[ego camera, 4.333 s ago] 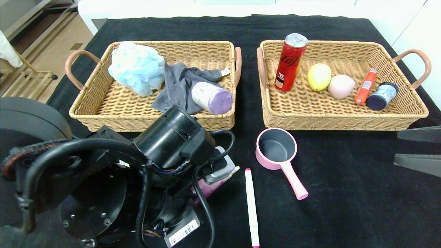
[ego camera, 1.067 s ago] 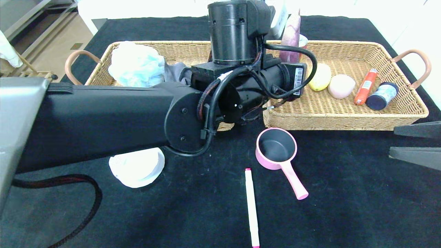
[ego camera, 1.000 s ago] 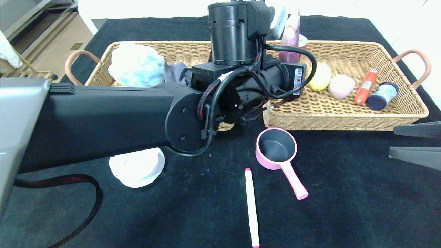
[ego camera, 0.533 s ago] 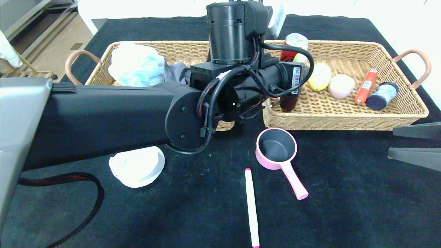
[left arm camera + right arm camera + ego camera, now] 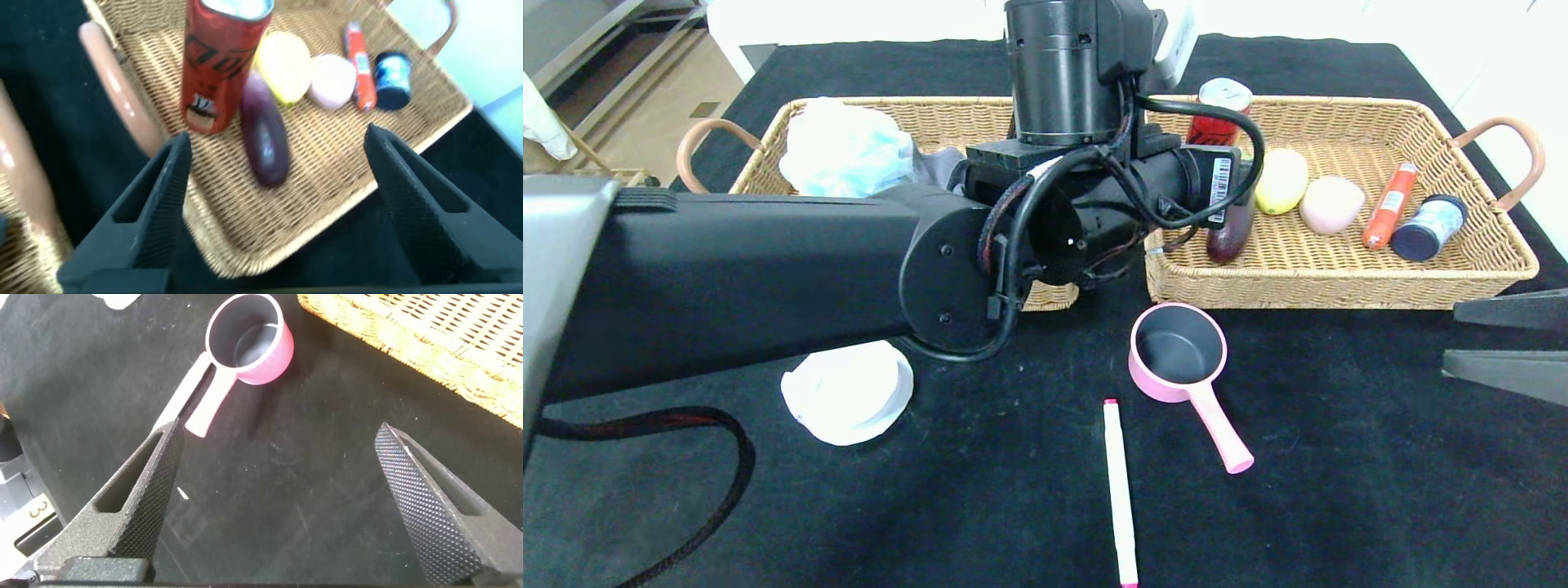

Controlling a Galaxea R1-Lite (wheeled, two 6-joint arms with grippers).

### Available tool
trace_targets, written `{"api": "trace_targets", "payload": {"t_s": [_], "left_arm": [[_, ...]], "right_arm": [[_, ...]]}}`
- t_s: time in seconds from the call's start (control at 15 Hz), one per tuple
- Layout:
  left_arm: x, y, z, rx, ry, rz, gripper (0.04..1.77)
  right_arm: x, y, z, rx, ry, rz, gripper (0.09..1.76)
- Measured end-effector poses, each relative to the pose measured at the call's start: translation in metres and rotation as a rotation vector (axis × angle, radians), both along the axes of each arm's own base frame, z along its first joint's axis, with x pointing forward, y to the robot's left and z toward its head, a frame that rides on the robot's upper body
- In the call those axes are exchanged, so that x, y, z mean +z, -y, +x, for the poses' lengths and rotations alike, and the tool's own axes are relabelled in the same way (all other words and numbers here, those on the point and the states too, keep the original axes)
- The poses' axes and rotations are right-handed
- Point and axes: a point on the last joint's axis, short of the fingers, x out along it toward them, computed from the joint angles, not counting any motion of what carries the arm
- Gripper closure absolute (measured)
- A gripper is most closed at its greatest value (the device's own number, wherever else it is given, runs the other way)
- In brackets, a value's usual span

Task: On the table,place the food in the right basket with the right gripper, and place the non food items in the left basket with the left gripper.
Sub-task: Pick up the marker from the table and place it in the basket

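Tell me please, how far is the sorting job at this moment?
Done: red can, yellow lemon and dark purple eggplant lie in the right wicker basket. In hand: open left gripper hangs above the eggplant, holding nothing. Left: pink saucepan, white marker pen and white lid on the table.
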Motion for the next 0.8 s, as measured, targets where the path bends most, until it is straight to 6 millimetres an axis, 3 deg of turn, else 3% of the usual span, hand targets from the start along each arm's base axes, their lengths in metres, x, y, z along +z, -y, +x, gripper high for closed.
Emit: {"api": "trace_targets", "payload": {"t_s": [0.47, 0.8], "left_arm": [[0.014, -0.013, -0.029, 0.078, -0.079, 0.1, 0.16], [0.017, -0.033, -0.049, 0.155, -0.199, 0.226, 0.13]], "right_arm": [[0.0, 0.001, 0.002, -0.009, -0.001, 0.001, 0.14], [0.0, 0.004, 0.006, -0.021, -0.001, 0.001, 0.14]]}}
